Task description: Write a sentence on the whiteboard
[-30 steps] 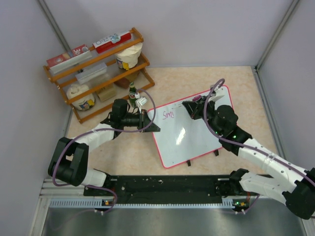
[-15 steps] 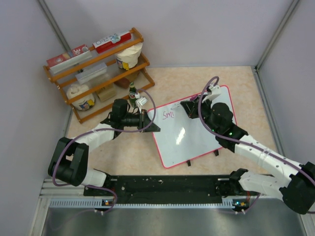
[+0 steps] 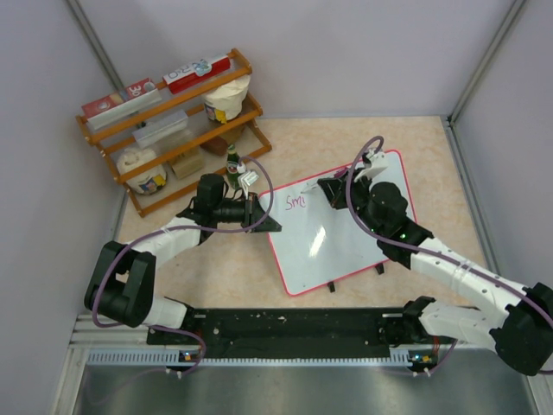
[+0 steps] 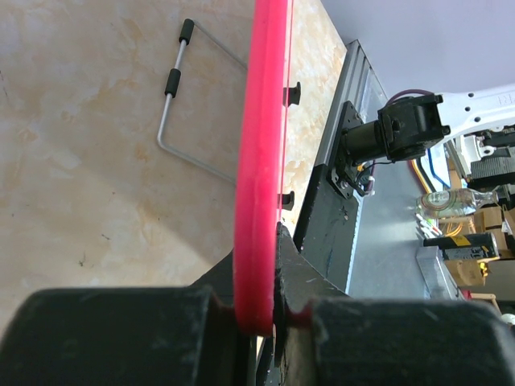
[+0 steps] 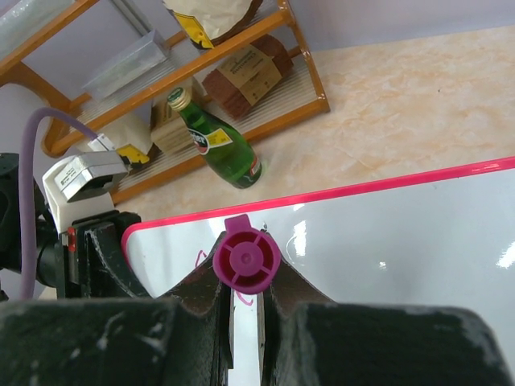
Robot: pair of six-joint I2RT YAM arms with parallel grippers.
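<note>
1. Two tools are busy with one board. My left tool [image 3: 257,216] is clenched on the red-pink frame at the left corner of the whiteboard [image 3: 346,246]. My right tool [image 3: 333,190] reaches over the board's far half.
2. From the left wrist the frame runs edge-on straight away from my pads, pinched between them with no gap on either side.
3. Past that edge a bent wire leg [image 4: 181,104] with two black sleeves lies on the surface [image 3: 415,147], under the board's back side.
4. My right tool grasps a magenta marker [image 5: 245,259]. Its round cap end faces the wrist camera and its barrel sits clamped between my two fingers.
5. The marker's tip is hidden behind my own fingers, so I cannot tell whether it touches the white face.
6. The sentence [image 3: 295,202] sits near the board's upper left corner, just left of my right tool. It is a short run of thin pink cursive that seems to read "Smi", though the letters are small from above.
7. The whiteboard lies at an angle on the surface between my two arms. Its long sides run from near left to far right, and two small black feet [image 3: 378,270] stick out at its near edge.
8. Glare streaks cross the middle of the glossy white face.
9. At the far left corner a wooden rack [image 3: 173,130] stands against the wall, holding boxes and containers. A green bottle [image 3: 232,164] stands at its front, just beyond my left tool.
</note>
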